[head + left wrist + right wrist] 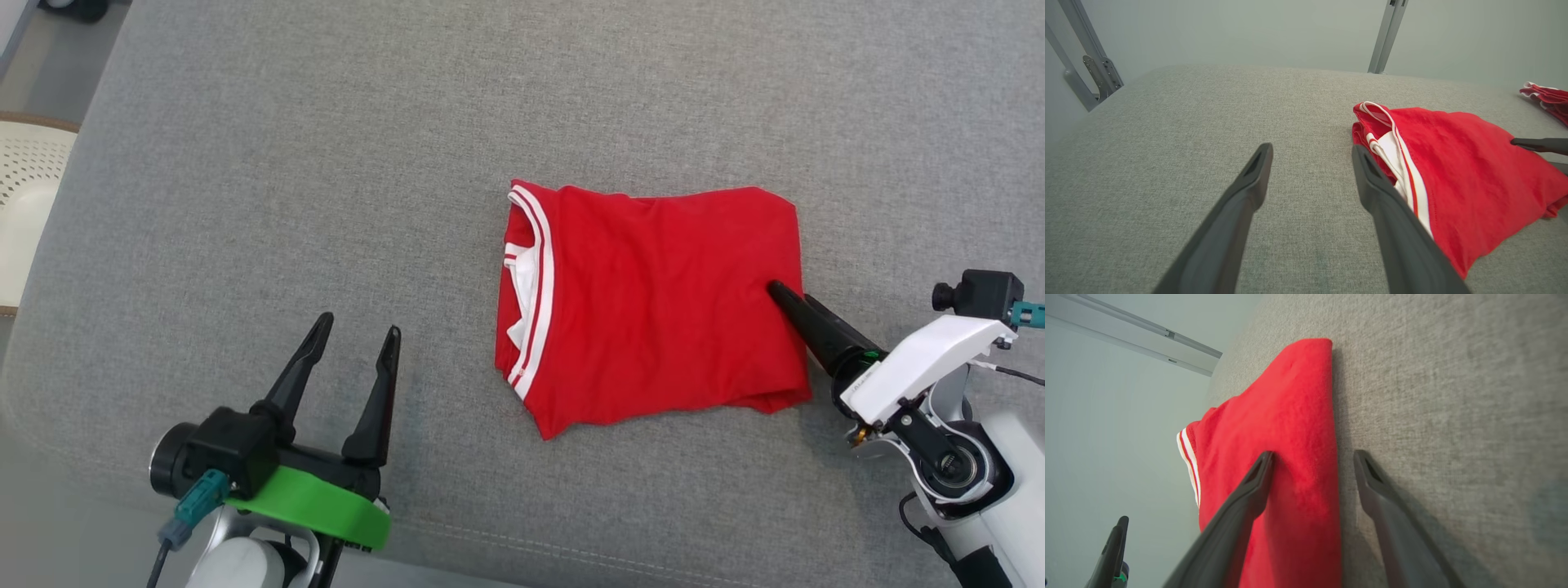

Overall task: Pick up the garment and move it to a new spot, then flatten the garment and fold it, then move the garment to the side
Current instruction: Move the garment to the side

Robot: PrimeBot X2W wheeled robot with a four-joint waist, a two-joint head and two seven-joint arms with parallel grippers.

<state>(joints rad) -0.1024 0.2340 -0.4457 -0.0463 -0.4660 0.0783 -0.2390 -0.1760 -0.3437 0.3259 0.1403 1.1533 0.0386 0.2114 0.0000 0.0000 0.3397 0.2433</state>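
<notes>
Right claw [1312,455] spread wide, straddling right edge of folded red garment [653,302], centre-right on grey cushion [286,163]. Left claw [361,325] apart too, near left, clear of cloth. Likely move-aside step: pinch all layers, drag low sideways, keep fold.

Beyond the far right side of the folded red garment [653,302], a second red-and-white cloth [1549,98] is cut off by the frame edge, too little showing to identify. Far left of the garment, a pale perforated object [28,204] is cropped. The garment's top fold hides its inner layers.
</notes>
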